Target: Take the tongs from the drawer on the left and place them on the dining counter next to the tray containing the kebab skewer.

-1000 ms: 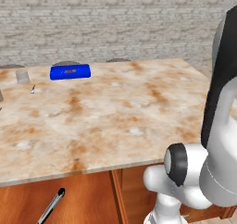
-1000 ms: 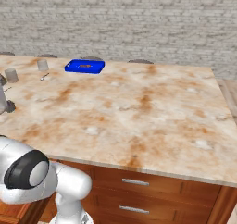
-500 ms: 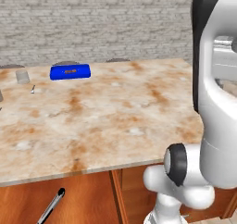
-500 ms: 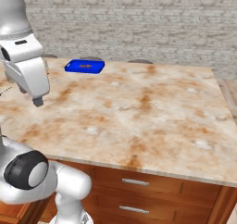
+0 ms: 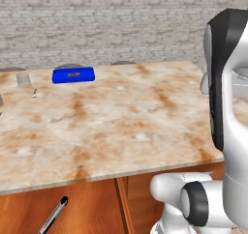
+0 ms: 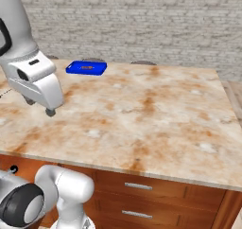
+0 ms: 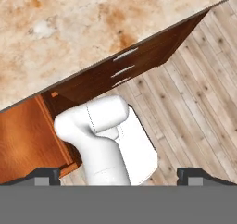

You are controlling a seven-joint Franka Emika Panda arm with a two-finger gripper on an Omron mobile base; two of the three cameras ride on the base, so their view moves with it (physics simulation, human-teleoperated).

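The tongs (image 5: 54, 217) lie in the open drawer (image 5: 29, 209) below the dining counter's front edge, thin grey arms with a black end toward the counter. On the dining counter (image 5: 121, 117) at the back left stands the blue tray (image 5: 73, 75) with the kebab skewer (image 5: 73, 74) in it. The right base view shows the tray (image 6: 86, 67) as well. My gripper (image 6: 39, 107) hangs in the air over the counter's left side, open and empty, well above the drawer. In the hand view its fingertips (image 7: 44, 174) stand wide apart, and the open drawer (image 7: 23, 135) is below at the left.
A small grey cup (image 5: 23, 79) and a tiny silver utensil (image 5: 34, 93) sit left of the tray. Shut drawers with silver handles (image 6: 138, 187) fill the cabinet front on the right. Wooden floor (image 7: 194, 102) lies in front of the counter.
The arm has swung up and over, bringing the hand into the right base view above the counter's left side. The jaws have stayed open. Tongs and tray have not moved.
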